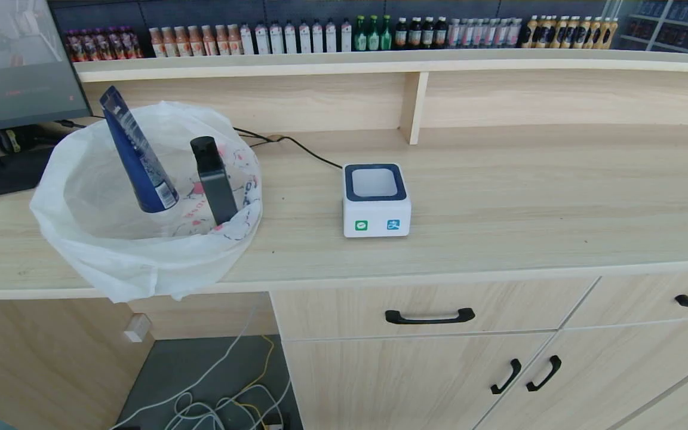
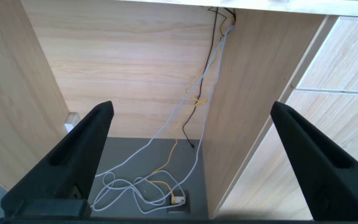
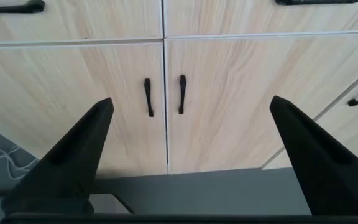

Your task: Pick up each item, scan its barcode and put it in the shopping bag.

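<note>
I am keeping both hands released, with nothing between the fingers. My left gripper [image 2: 191,109] is hanging low, facing the recess under the counter [image 1: 499,197], where wires [image 2: 197,93] are trailing down ahead of it. My right gripper [image 3: 191,102] is also spread wide, facing two doors [image 3: 229,106] whose handles [image 3: 148,98] are standing upright side by side just beyond it.

The bag [image 1: 81,251] is sitting up above my left hand, on the counter top. It is white, thin and half see-through, its mouth is gaping wide, and its near side is drooping over the front edge. A dark blue tube [image 1: 135,155] is leaning inside it, flat crimped end up. A black bottle [image 1: 215,179] is standing beside the tube, apart from it and tilting slightly.

The bottle's foot is showing inside the bag, but the red and blue print on the plastic is too blurred to make out. A pale patch on the tube's lower end is too small to read.

The head view is giving me the counter top, with the white scanner [image 1: 376,209] resting well apart from the bag and a black cable [image 1: 302,149] running behind it. My wrist views are looking at the cabinet front below.
</note>
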